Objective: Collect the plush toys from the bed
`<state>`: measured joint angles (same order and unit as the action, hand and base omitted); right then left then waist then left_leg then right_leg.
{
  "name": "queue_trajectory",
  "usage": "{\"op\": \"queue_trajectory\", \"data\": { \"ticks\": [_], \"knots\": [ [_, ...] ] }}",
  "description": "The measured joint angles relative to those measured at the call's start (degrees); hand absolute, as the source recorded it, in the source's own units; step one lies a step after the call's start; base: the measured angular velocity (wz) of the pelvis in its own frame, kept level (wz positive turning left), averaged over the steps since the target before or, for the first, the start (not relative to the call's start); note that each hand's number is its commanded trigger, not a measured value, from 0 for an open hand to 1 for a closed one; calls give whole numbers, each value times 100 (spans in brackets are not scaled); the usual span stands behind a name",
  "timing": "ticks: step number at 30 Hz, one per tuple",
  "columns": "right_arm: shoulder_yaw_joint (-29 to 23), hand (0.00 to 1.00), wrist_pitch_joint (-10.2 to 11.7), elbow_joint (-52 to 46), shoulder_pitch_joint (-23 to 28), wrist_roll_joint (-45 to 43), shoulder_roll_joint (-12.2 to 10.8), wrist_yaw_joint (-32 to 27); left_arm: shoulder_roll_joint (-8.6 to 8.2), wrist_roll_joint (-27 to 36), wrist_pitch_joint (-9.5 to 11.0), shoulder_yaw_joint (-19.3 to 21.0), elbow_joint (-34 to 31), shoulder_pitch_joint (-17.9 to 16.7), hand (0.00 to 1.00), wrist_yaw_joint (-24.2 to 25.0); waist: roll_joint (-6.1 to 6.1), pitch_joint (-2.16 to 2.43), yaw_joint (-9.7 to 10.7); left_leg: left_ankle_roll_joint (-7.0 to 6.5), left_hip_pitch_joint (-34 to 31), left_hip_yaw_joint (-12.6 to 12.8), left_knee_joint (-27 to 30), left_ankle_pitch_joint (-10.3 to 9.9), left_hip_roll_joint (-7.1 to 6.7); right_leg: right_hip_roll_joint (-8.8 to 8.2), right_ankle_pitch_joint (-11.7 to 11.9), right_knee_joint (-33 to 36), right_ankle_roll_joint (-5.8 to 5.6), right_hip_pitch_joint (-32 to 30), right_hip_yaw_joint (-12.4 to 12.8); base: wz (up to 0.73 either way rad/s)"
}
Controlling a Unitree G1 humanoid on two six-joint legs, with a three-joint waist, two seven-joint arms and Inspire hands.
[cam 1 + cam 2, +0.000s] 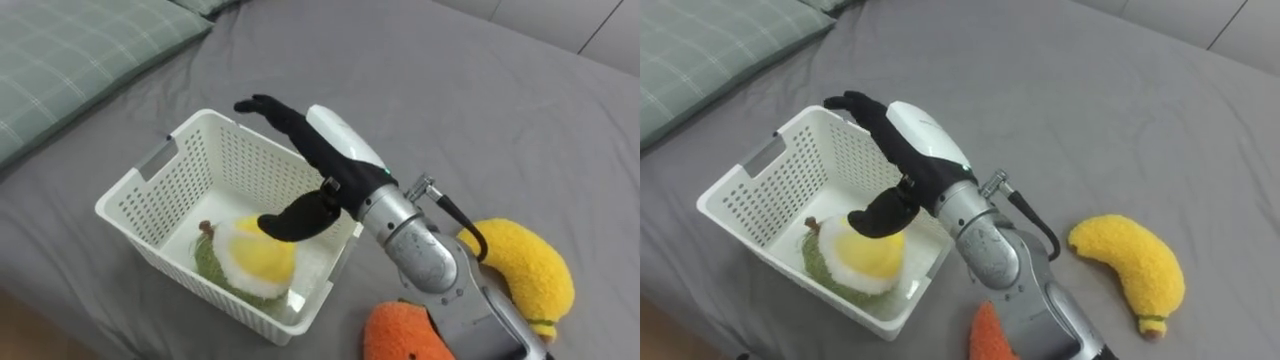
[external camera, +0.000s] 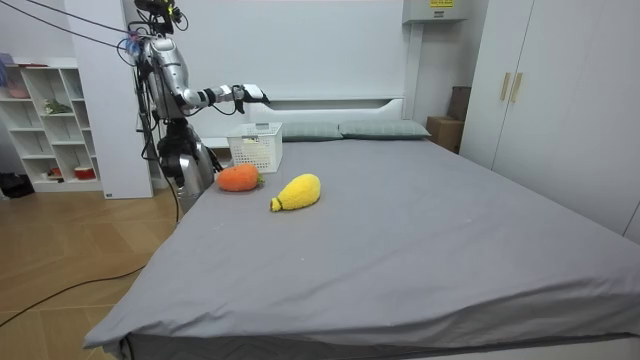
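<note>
Right robot hand (image 1: pixel 335 140) hovers spread open over the basket (image 1: pixel 132 184), holding nothing.
Green-and-yellow toy (image 1: pixel 255 255) lies inside; orange toy (image 1: pixel 400 335) and yellow toy (image 1: pixel 520 270) wait on the bed (image 1: pixel 450 80). Advice: lift clear of the rim, then take the orange one.

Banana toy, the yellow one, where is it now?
The yellow banana toy lies on the grey bed at the right of the eye views, outside the white basket, close to the orange toy.
</note>
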<state>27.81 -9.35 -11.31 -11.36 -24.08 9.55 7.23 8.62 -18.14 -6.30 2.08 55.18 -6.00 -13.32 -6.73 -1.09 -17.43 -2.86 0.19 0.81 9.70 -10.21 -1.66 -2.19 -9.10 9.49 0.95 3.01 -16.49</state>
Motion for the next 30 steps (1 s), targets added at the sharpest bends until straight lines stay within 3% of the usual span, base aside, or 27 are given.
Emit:
{"op": "queue_trajectory", "data": {
  "ticks": [5,11,14,19,23,29,30],
  "knots": [
    [-192,0,0,5,7,-115,39,-91,-27,-15,-1,107,-1,-9,0,0,13,-8,24,0,13,2,1,1,3,9,1,-7,-2,4,39,0],
    [-292,0,4,15,84,-134,282,-140,-20,-2,-23,197,12,-170,0,11,12,-6,153,-1,42,7,1,0,1,10,10,-2,-14,43,67,0],
    [-359,0,5,16,285,-131,415,-220,-10,-10,-49,229,23,-281,0,-3,-17,17,229,-3,56,35,1,2,3,12,11,-1,-15,44,96,-3],
    [-936,0,76,241,482,-97,444,-293,13,3,-71,293,-5,-521,0,-29,-72,57,551,-6,55,63,31,3,5,13,19,10,-22,45,143,-1],
    [-1394,0,173,675,487,135,679,-560,39,5,-66,384,1,-590,0,-165,-125,94,747,-10,94,145,25,5,14,18,23,10,-22,61,201,-8],
    [-2047,0,247,1705,426,165,758,-1054,122,-9,-63,409,1,-666,0,-247,-172,100,812,-18,27,218,32,9,40,22,66,23,-14,-28,219,-6],
    [-2152,0,247,1977,389,191,804,-1167,164,-9,-67,412,5,-662,0,-252,-201,120,852,-21,-30,221,33,12,39,22,66,31,-14,-95,222,0]
  ]
}}
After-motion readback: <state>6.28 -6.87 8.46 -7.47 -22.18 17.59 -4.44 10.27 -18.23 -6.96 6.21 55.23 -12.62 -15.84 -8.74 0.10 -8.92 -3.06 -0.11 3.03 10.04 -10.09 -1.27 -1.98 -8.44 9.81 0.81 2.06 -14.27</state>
